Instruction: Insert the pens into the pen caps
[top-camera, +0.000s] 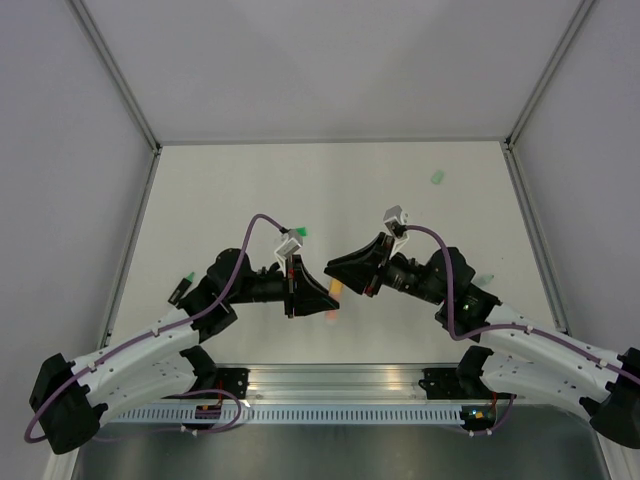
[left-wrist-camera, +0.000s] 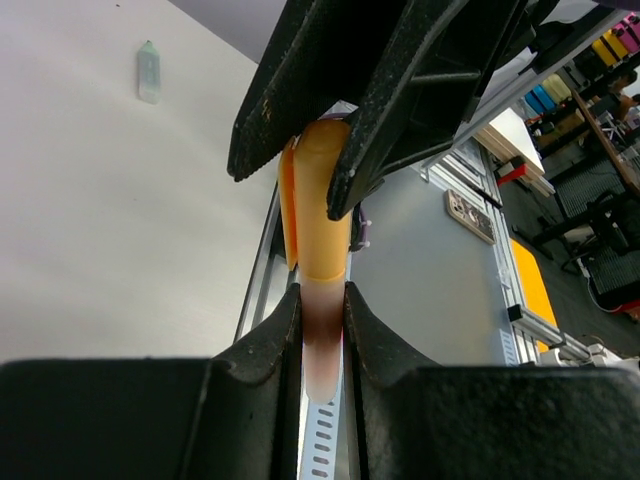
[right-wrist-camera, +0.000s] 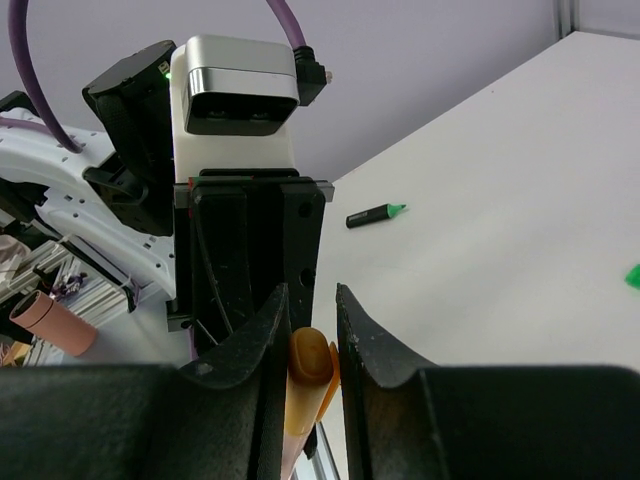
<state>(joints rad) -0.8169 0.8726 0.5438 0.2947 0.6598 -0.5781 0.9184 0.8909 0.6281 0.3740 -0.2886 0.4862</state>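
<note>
The orange pen (top-camera: 335, 292) hangs in the air between both grippers. My left gripper (left-wrist-camera: 323, 300) is shut on its pale pink body (left-wrist-camera: 322, 345). My right gripper (right-wrist-camera: 312, 300) is shut on the orange cap (right-wrist-camera: 308, 372), which sits over the pen's end (left-wrist-camera: 322, 200). The two grippers (top-camera: 318, 297) (top-camera: 345, 275) meet tip to tip above the table's near middle. The dark pen with a green tip (top-camera: 183, 287) lies at the left (right-wrist-camera: 375, 214). The pale mint pen (top-camera: 487, 278) lies at the right (left-wrist-camera: 148, 72). A green cap (top-camera: 436, 177) lies far right (right-wrist-camera: 633, 275).
The white table (top-camera: 330, 190) is walled by grey panels at the back and sides. A slotted aluminium rail (top-camera: 340, 400) runs along the near edge. A small green spot (top-camera: 301, 233) shows beside the left wrist camera; I cannot tell what it is.
</note>
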